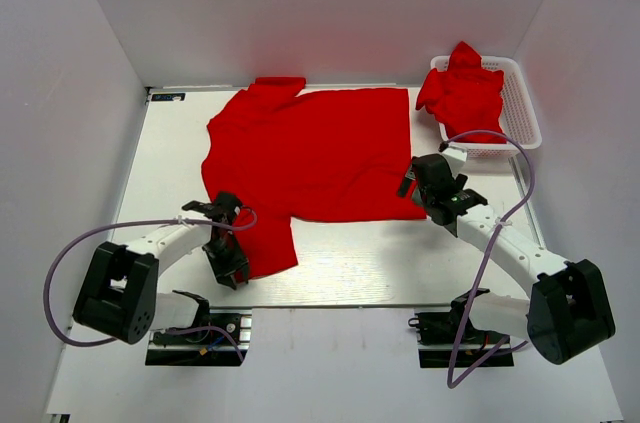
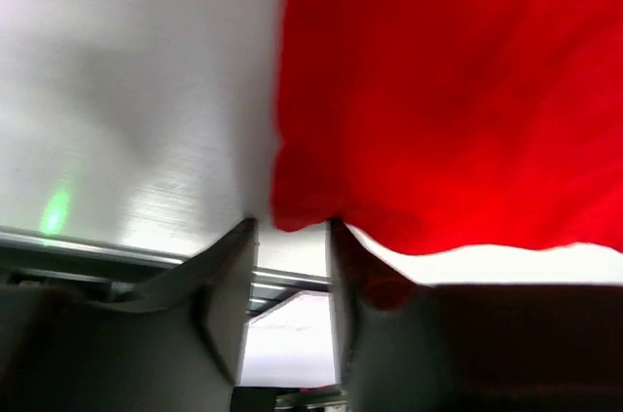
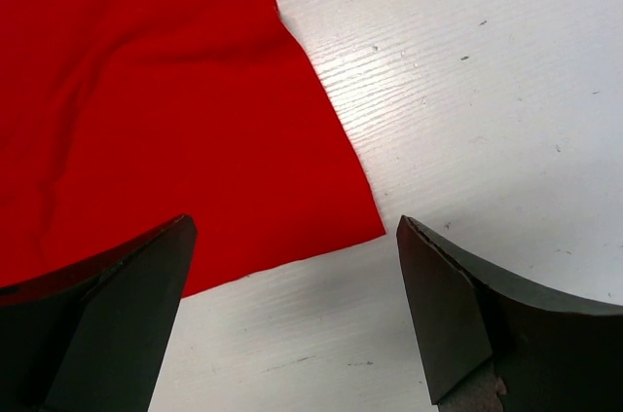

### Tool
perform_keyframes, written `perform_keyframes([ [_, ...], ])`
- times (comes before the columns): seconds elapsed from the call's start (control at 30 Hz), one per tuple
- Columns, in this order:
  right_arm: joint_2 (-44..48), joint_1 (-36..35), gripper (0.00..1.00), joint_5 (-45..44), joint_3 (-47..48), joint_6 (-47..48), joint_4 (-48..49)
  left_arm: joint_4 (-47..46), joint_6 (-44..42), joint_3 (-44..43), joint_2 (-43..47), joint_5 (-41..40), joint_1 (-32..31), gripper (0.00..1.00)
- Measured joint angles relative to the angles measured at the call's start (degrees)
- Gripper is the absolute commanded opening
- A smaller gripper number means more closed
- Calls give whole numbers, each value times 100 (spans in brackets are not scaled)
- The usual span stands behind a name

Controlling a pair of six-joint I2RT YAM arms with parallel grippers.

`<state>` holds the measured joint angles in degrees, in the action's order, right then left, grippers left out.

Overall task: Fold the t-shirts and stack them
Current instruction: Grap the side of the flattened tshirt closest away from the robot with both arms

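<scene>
One red t-shirt [image 1: 320, 153] lies spread flat across the white table [image 1: 360, 263]. Its near-left sleeve [image 1: 268, 243] reaches toward the front edge. My left gripper [image 1: 232, 273] is down at that sleeve's left edge. In the left wrist view the left gripper [image 2: 292, 227] stands part open, with the t-shirt's [image 2: 448, 91] corner at its fingertips and a gap behind it. My right gripper [image 1: 412, 179] hovers over the shirt's near-right hem corner. The right wrist view shows the right gripper [image 3: 294, 224] wide open, the t-shirt's [image 3: 146, 91] corner just ahead of the fingers.
A white lattice basket [image 1: 522, 113] at the back right holds a crumpled heap of more red t-shirts [image 1: 460, 93]. White walls close in the table on three sides. Both arm bases and their cables sit at the near edge.
</scene>
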<state>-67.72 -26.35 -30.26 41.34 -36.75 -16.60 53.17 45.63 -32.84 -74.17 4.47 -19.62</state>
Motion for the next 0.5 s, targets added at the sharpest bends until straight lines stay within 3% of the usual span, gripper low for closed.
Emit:
perform_keyframes([
  [0.1,11,0,90,61,0,28,-2,-131,-68,-44,-79,98,0,27],
  [0.13,24,0,90,72,0,31,-4,-179,-105,-66,-111,142,0,10],
  [0.17,42,0,90,90,0,35,-2,-236,-129,-83,-142,210,0,0],
  [0.5,105,0,90,236,-48,87,-151,-1093,-474,-61,157,114,-2,0],
])
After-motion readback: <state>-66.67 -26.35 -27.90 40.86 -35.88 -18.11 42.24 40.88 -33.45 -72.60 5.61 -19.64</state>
